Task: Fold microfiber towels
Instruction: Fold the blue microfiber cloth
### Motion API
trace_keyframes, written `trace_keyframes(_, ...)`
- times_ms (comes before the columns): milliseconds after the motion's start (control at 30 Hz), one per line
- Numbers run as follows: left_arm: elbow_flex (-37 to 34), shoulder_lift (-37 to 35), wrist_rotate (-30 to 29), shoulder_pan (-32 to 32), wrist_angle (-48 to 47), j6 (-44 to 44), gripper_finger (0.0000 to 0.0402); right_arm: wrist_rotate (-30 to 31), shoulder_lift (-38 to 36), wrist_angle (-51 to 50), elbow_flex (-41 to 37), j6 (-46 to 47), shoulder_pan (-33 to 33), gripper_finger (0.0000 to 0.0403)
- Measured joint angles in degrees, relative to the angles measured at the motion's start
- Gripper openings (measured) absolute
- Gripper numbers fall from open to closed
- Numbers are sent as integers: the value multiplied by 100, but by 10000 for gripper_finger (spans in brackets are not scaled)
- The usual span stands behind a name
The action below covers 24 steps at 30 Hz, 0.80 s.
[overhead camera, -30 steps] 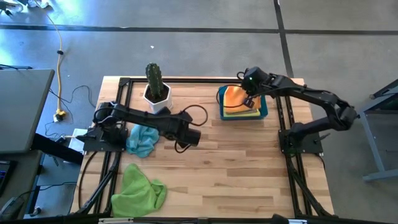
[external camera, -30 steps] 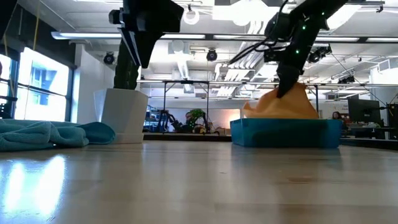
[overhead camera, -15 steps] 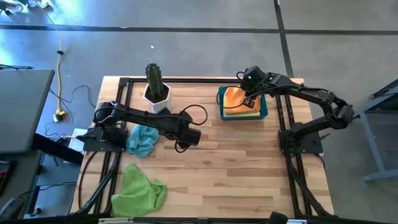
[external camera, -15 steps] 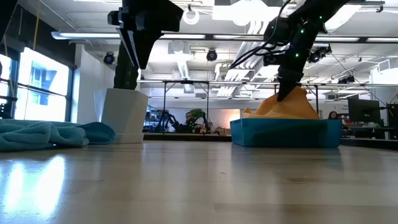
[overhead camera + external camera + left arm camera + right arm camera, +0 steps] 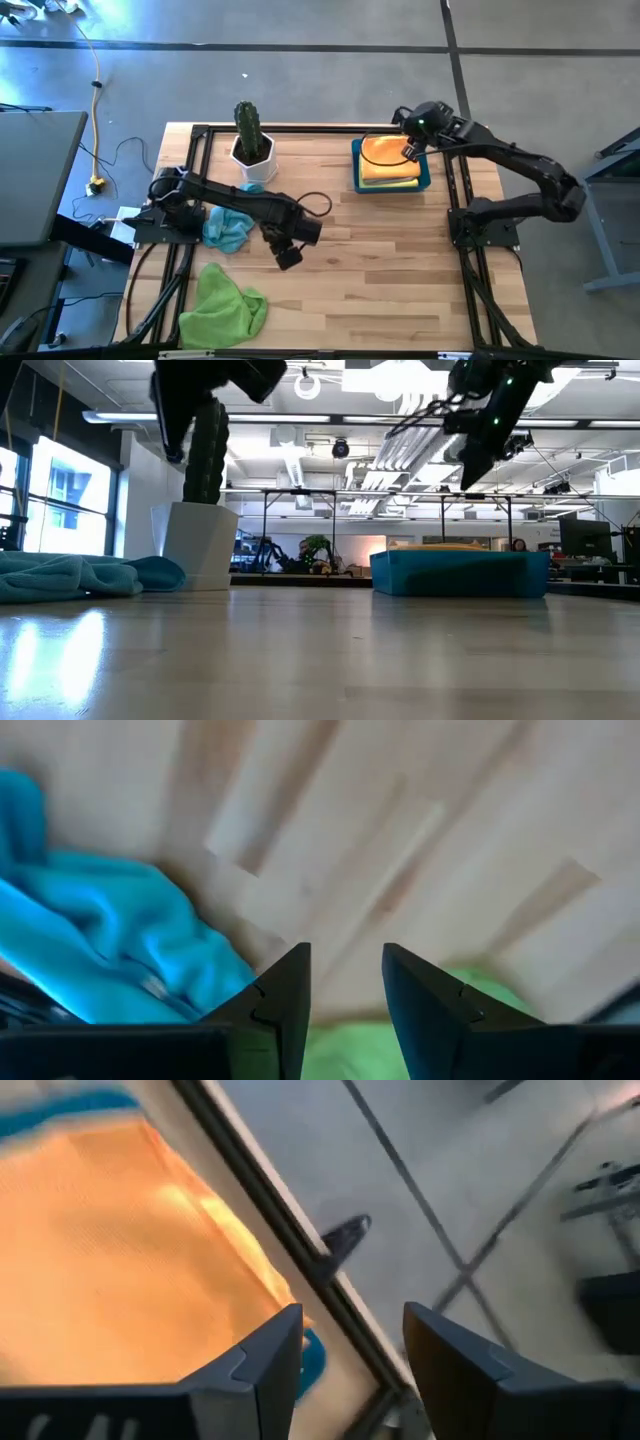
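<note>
Right gripper (image 5: pixel 409 150) part open, empty, above orange towel (image 5: pixel 385 155) (in bin (image 5: pixel 391 186)), arm bent.

Your left gripper (image 5: pixel 287 259) hangs near table centre, fingers parted and empty; your right gripper (image 5: pixel 408 152) sits toward two o'clock, partly open, empty.

Right claw (image 5: pixel 478 455) hangs above blue bin (image 5: pixel 460 574); light blue towel (image 5: pixel 80 575) beside white pot (image 5: pixel 194 546).

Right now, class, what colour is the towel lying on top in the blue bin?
Orange: the top towel in the bin, clearest in the high view.
</note>
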Motion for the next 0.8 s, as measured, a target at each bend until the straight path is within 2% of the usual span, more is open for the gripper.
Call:
trace_keyframes(67,0,0,237,-186,-30,-252,115,-284,-249,0,0,411,33,169)
trace_keyframes(200,-1,2,584,-598,-152,-1004,115,-1257,-702,-2,0,1321,109,169)
trace_keyframes(333,-130,5,165,-878,-290,-1852,115,-1879,-972,-2,0,1984,250,169)
trace_keyframes(500,-431,15,-123,-982,-425,-2681,115,-2043,-1016,-10,0,2586,577,169)
trace_keyframes(800,-1262,4,-272,-1151,-429,-2651,115,-2072,-1005,-22,-2,3658,1340,169)
